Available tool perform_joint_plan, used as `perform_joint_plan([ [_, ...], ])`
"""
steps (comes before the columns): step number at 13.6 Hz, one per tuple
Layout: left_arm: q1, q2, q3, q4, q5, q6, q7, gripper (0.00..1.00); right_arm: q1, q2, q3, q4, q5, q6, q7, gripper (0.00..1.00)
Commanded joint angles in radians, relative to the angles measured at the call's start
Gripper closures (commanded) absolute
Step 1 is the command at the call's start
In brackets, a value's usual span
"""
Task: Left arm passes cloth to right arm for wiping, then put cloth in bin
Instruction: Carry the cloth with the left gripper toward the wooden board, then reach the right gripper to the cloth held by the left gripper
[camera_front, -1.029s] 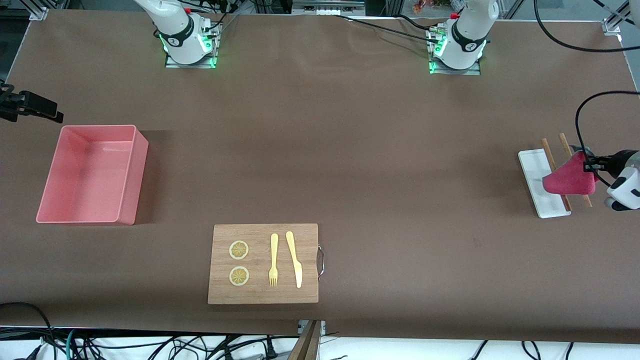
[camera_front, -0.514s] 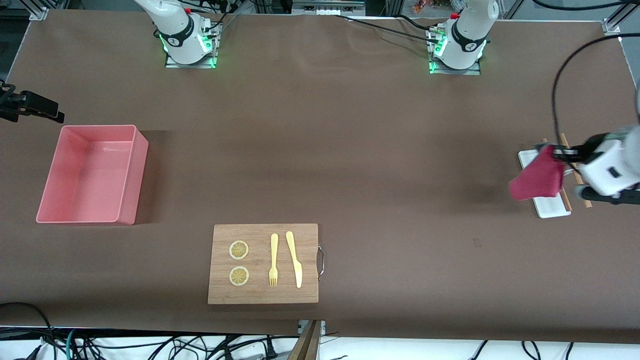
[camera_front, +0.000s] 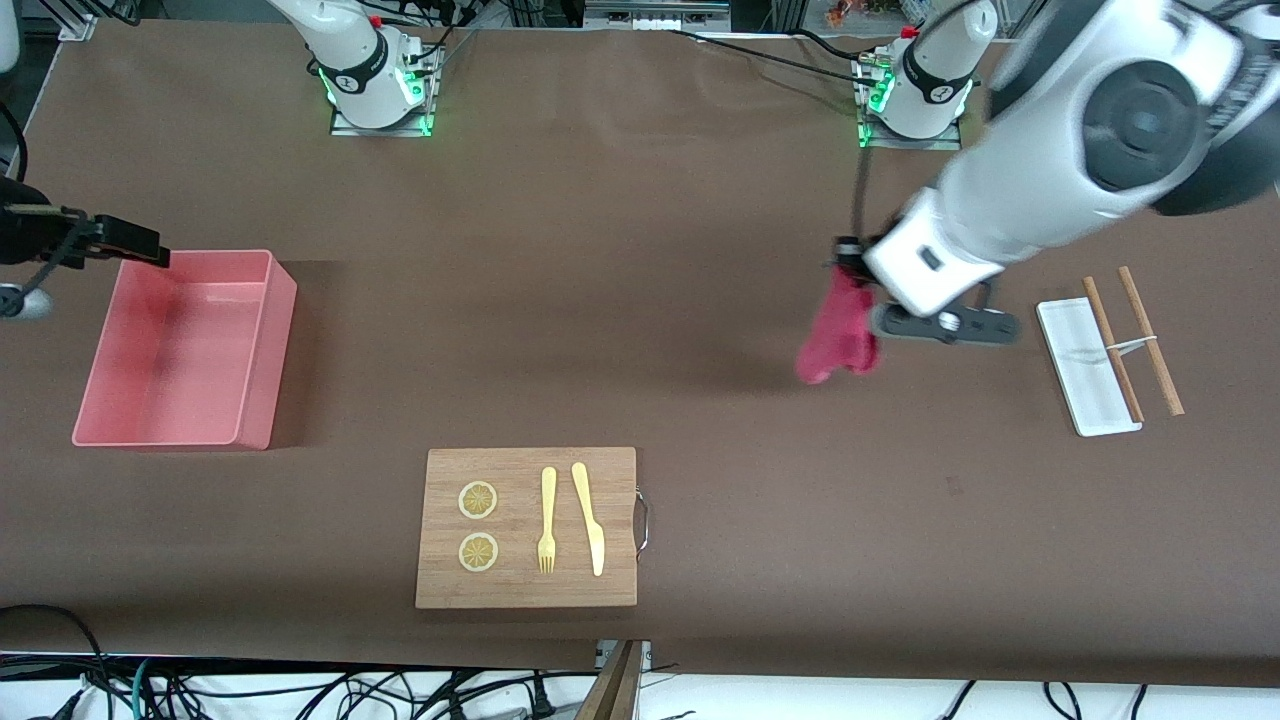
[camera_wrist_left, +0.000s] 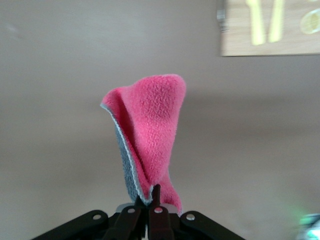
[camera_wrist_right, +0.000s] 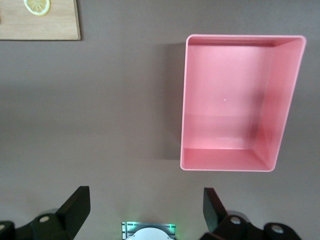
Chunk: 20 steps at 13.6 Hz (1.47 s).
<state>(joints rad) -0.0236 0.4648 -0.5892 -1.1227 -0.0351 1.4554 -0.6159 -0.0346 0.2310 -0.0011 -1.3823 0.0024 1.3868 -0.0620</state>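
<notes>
The magenta-pink cloth (camera_front: 838, 335) with a grey reverse hangs in the air from my left gripper (camera_front: 847, 272), which is shut on its top edge over bare table between the white easel and the table's middle. In the left wrist view the cloth (camera_wrist_left: 152, 130) stands out from the shut fingers of the left gripper (camera_wrist_left: 148, 197). The salmon-pink bin (camera_front: 262, 400) sits empty at the right arm's end of the table. My right gripper (camera_front: 148, 250) is open and empty over the bin's corner. In the right wrist view the bin (camera_wrist_right: 232, 38) lies ahead of the wide-open right gripper (camera_wrist_right: 145, 205).
A wooden cutting board (camera_front: 620, 480) with two lemon slices, a fork and a knife lies near the front camera. A white easel with two wooden legs lies at the left arm's end. The board also shows in the left wrist view (camera_wrist_left: 270, 49).
My left arm has carried the cloth from over the white easel toward the table's middle. My right gripper has moved a little closer over the bin.
</notes>
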Motion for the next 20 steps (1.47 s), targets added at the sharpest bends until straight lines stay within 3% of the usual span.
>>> perform_joint_plan([
  [1, -0.077, 0.043, 0.005, 0.054, -0.107, 0.104, -0.181, 1.00, 0.033, 0.059, 0.001, 0.009, 0.017, 0.018, -0.001, 0.00],
  [4, -0.168, 0.090, 0.005, 0.054, -0.186, 0.346, -0.362, 1.00, 0.100, 0.102, 0.003, 0.011, 0.056, 0.093, 0.124, 0.00],
  [7, -0.232, 0.138, 0.006, 0.054, -0.299, 0.598, -0.519, 1.00, 0.111, 0.140, 0.003, 0.011, 0.209, 0.155, 0.279, 0.00],
  [9, -0.259, 0.162, 0.006, 0.055, -0.311, 0.715, -0.594, 1.00, 0.122, 0.159, 0.003, 0.011, 0.316, 0.185, 0.379, 0.00],
  [12, -0.317, 0.215, 0.006, 0.078, -0.374, 0.896, -0.663, 1.00, 0.156, 0.174, 0.003, 0.011, 0.413, 0.251, 0.531, 0.00],
  [15, -0.341, 0.236, 0.008, 0.083, -0.378, 0.974, -0.709, 1.00, 0.176, 0.177, 0.003, 0.011, 0.532, 0.302, 0.690, 0.00],
  [20, -0.346, 0.244, 0.008, 0.083, -0.384, 0.984, -0.714, 1.00, 0.180, 0.183, 0.003, 0.009, 0.682, 0.334, 0.855, 0.00],
])
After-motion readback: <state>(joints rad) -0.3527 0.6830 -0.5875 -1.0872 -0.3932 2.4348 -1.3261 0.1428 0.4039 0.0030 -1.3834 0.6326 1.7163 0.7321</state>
